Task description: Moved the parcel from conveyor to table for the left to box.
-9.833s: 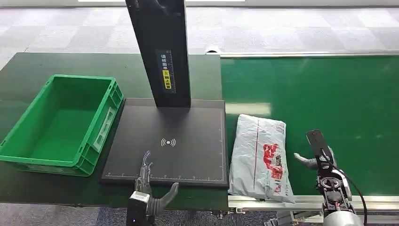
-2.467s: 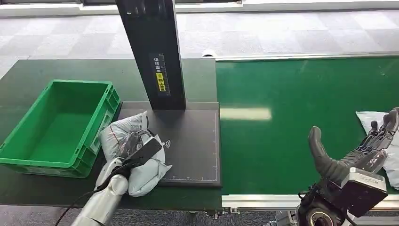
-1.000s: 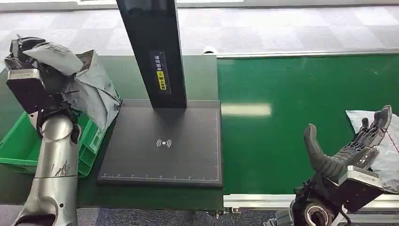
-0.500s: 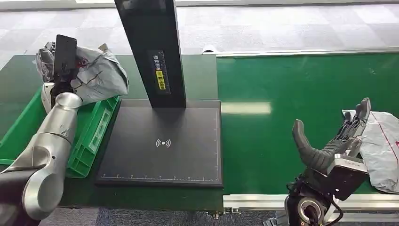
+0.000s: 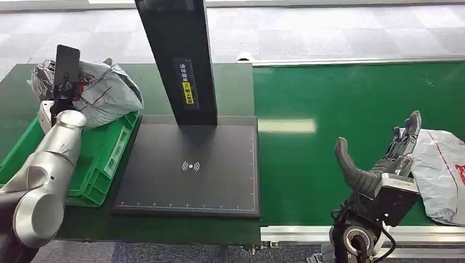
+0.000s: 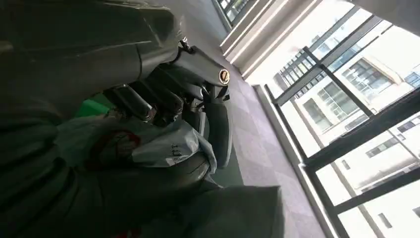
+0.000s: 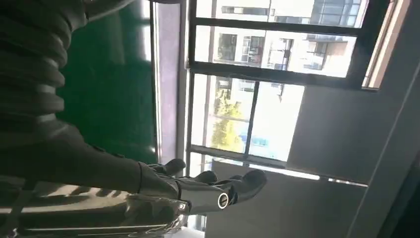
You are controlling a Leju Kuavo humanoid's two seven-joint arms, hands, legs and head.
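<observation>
Head view places the left hand (image 5: 64, 82) above the green crate (image 5: 107, 159), gripping a grey parcel (image 5: 107, 90) that bulges out around the hand. The left wrist view confirms the grip: fingers (image 6: 148, 101) curl over crumpled grey film with red print. This parcel hangs over the crate's far corner and is not yet inside.

A second parcel (image 5: 441, 170) lies flat on the green conveyor (image 5: 329, 104), touching or just beside the fingertips of the right hand (image 5: 384, 161). That hand is spread, thumb well apart from the fingers, and holds nothing.

Handling, judged from appearance:
- Both parcels are soft poly mailers. The film creases and sags, so expect no stiffness.
- The held parcel droops around the grip, which suggests light, pliable contents.
- The film looks smooth and likely slippery. A wide enclosing grasp across the middle should hold better than a pinch at an edge.
- For the conveyor parcel, take hold across the near long edge, fingers on top, thumb below.

The black scanner pad (image 5: 189, 164) sits between crate and conveyor.
</observation>
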